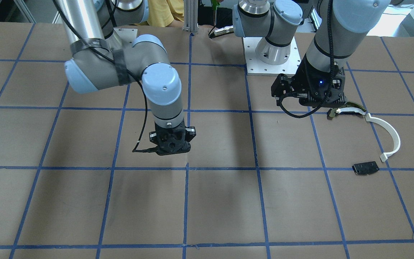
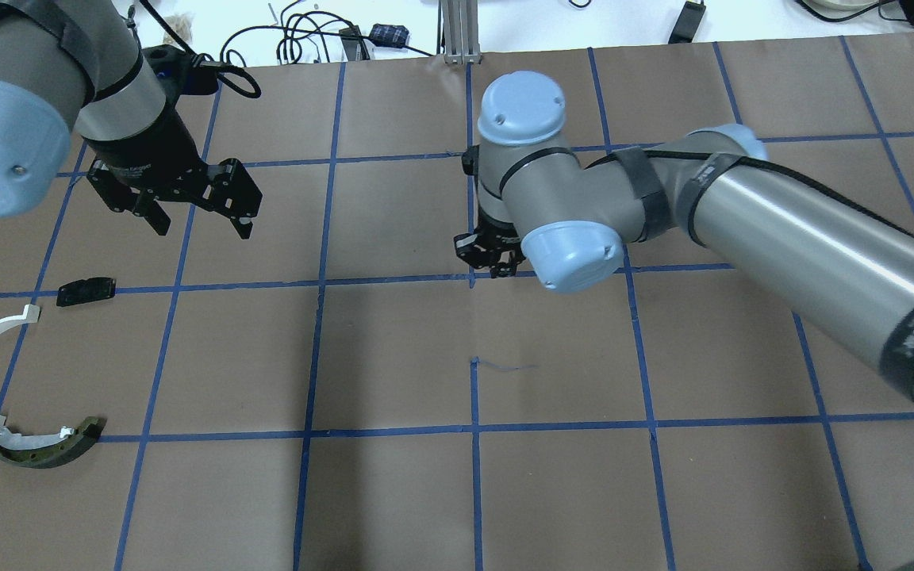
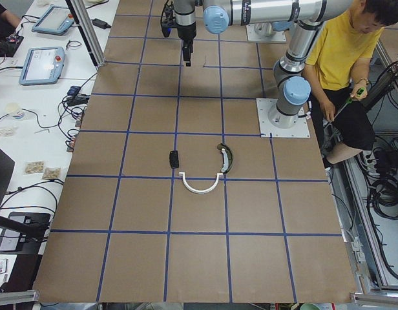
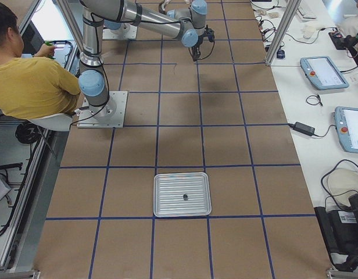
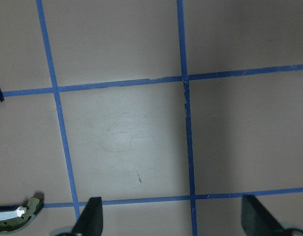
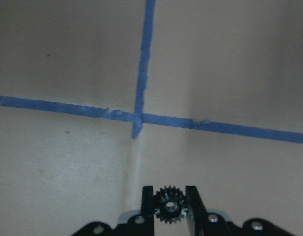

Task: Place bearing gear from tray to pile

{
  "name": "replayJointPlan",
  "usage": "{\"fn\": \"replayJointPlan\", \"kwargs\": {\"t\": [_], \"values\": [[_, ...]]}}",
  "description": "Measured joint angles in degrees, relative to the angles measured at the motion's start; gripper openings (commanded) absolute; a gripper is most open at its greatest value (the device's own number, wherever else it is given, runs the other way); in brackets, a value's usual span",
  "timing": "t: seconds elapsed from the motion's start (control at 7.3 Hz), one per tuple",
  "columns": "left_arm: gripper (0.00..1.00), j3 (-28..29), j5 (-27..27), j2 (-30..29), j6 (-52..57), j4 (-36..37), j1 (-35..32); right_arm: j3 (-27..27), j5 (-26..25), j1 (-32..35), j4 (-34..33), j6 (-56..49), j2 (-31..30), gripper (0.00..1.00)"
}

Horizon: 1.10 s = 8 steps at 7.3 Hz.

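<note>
Now your right gripper (image 6: 170, 195) pinches the bearing gear (image 6: 169, 205) between its fingers; your left gripper (image 2: 201, 226) hangs released, the pile (image 2: 44, 457) near it.

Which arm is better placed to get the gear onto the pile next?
Right. The right pincer grips the gear mid-table; the left pincer is open and empty, though nearer the pile.
</note>
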Motion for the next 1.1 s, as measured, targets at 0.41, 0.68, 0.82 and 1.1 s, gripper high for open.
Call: {"fn": "replayJointPlan", "kwargs": {"t": [0.41, 0.68, 0.82, 1.1], "values": [[1.00, 0.3, -0.5, -0.9, -0.4, 1.3, 0.1, 0.0, 2.9, 4.4, -1.9, 7.6, 4.3, 0.99], [1.00, 0.1, -0.8, -1.7, -0.7, 3.9, -0.2, -0.8, 2.9, 3.4, -1.9, 7.6, 4.0, 1.00], [1.00, -0.1, -0.9, -2.2, -1.2, 4.9, -0.4, -1.7, 1.0, 0.2, -1.1, 6.0, 1.9, 1.00], [1.00, -0.4, -1.1, -4.1, -6.1, 6.1, -3.9, -2.1, -3.5, -13.5, 7.8, -2.9, -5.9, 1.00]]}}
